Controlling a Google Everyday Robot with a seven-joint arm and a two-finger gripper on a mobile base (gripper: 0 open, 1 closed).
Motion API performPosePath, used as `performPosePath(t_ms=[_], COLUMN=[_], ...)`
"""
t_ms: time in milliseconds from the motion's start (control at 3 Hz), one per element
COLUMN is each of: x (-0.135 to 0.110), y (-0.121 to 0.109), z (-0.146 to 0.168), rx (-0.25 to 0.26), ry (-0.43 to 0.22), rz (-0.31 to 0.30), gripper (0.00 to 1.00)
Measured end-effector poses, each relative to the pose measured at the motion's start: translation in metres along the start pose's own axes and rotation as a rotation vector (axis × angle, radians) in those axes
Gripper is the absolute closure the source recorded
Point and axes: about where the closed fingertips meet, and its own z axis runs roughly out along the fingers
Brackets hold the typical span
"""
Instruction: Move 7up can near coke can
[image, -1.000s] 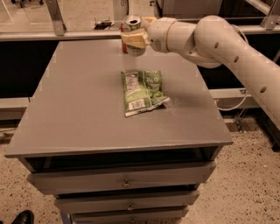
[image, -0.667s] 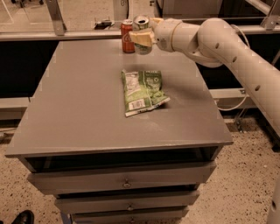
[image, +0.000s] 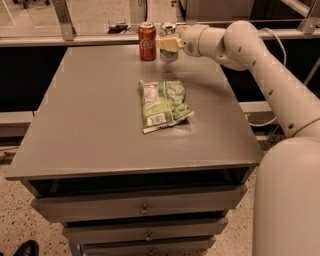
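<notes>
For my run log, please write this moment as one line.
tool: shut on 7up can | place: far table edge, beside coke can | green snack bag: mid-table

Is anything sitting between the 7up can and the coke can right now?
Nothing visible. The gripper holds the 7up can at the far edge of the table, close beside the coke can; the green bag lies nearer the middle, outside that gap.

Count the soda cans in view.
2. The coke can stands at the far edge of the table; the 7up can is close beside it, gripped by the gripper. No others visible.
</notes>
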Motion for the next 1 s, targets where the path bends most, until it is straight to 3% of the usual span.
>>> performPosePath(t_ms=[667,1000], x=[0.017,0.017], y=[-0.027,-0.029], z=[0.021,0.031], rx=[0.007,0.001], ry=[0.022,0.019], rz=[0.028,0.040], gripper=[0.99,0.78])
